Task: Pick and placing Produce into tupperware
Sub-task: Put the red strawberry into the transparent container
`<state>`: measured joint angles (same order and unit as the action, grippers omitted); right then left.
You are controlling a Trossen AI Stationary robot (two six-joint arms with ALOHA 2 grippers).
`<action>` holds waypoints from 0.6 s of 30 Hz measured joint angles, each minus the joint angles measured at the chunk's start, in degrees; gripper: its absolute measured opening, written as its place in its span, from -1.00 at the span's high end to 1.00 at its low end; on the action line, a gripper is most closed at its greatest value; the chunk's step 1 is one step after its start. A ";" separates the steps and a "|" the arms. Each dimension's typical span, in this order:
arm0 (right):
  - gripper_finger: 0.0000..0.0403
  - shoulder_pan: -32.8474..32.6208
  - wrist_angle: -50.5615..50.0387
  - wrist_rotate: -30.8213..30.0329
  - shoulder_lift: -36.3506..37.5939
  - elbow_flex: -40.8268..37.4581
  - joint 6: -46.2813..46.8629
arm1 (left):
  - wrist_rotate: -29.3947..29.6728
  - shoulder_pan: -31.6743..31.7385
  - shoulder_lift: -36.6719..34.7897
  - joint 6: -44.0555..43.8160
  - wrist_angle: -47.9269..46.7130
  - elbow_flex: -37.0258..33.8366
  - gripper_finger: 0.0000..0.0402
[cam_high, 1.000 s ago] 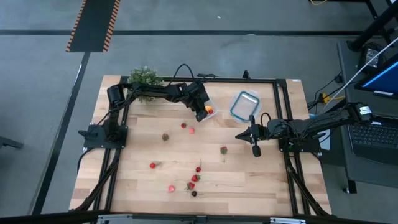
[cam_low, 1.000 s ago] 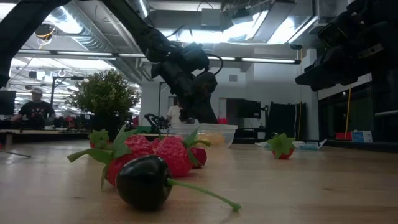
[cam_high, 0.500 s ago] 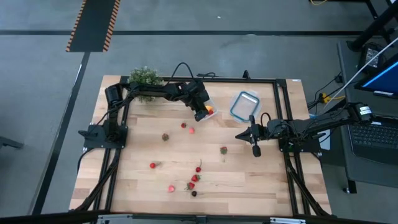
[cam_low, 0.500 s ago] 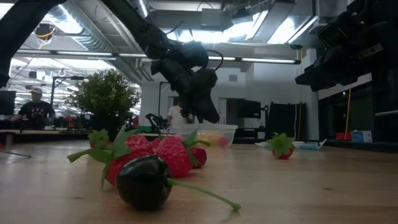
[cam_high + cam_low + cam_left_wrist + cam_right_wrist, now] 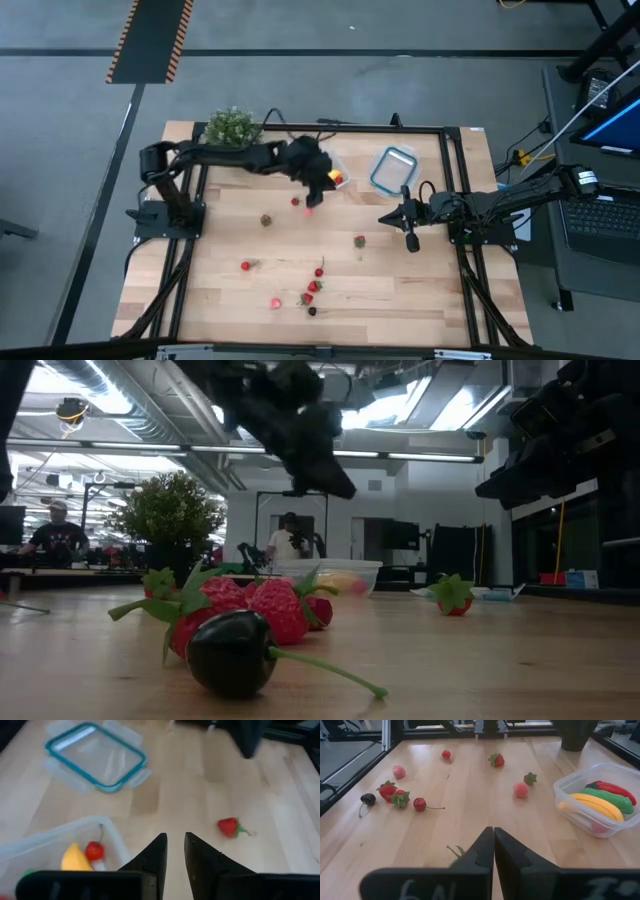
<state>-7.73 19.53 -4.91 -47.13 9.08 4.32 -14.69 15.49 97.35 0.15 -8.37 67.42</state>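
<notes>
Tupperware [image 5: 337, 172] sits near the table's far edge, left of centre-right, just beside the blue-rimmed clear lid [image 5: 391, 168]; the two are close but apart. In the right wrist view the tub [image 5: 596, 796] holds a yellow banana [image 5: 594, 804], a green oblong piece [image 5: 608, 800] and a red pepper [image 5: 614, 790] lying side by side; a small red item shows low against its wall.

Left gripper [image 5: 313, 186] hangs above the table just in front of the tub, arm stretched from its base at the left edge across the far side past the potted plant [image 5: 231, 125]. In its wrist view the fingers [image 5: 153, 857] stand a narrow slit apart with nothing between them; the tub's corner [image 5: 107, 827] lies just beside them.

Right gripper [image 5: 411, 237] hovers right of centre, arm folded in from the right edge. Its fingers [image 5: 482, 851] are pressed together, empty.

Loose produce: a pink berry [image 5: 307, 211] just below the left gripper, a strawberry [image 5: 359, 240] mid-table, a cluster of red pieces [image 5: 311, 290] with a dark cherry [image 5: 312, 311] toward the near edge, one red piece [image 5: 245, 266] to the left, a pink one [image 5: 275, 302] beside the cluster. Wide bare wood lies between the mid-table strawberry and the near cluster, and along the left and right sides.

A black frame rail [image 5: 452, 170] runs along the table's edges. No legible writing on tub or lid; faint marks on the right wrist's housing [image 5: 420, 887] are unreadable. A person [image 5: 52, 532] sits in the room behind.
</notes>
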 joint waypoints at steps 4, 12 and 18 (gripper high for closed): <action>0.92 -0.02 -0.22 0.00 -0.02 0.00 1.13 | 2.98 -4.41 -5.61 -0.95 8.54 -6.17 0.75; 0.91 -0.12 0.04 0.44 -0.67 0.02 0.42 | 9.70 -11.28 -15.13 -4.12 21.96 -19.93 0.82; 0.65 -1.20 -0.87 0.50 -2.63 1.14 -1.37 | 19.95 -16.93 -20.77 -6.88 30.68 -30.01 0.87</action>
<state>-8.93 18.66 -4.40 -49.76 10.22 2.95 5.26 -1.44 76.58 -6.73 22.31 37.42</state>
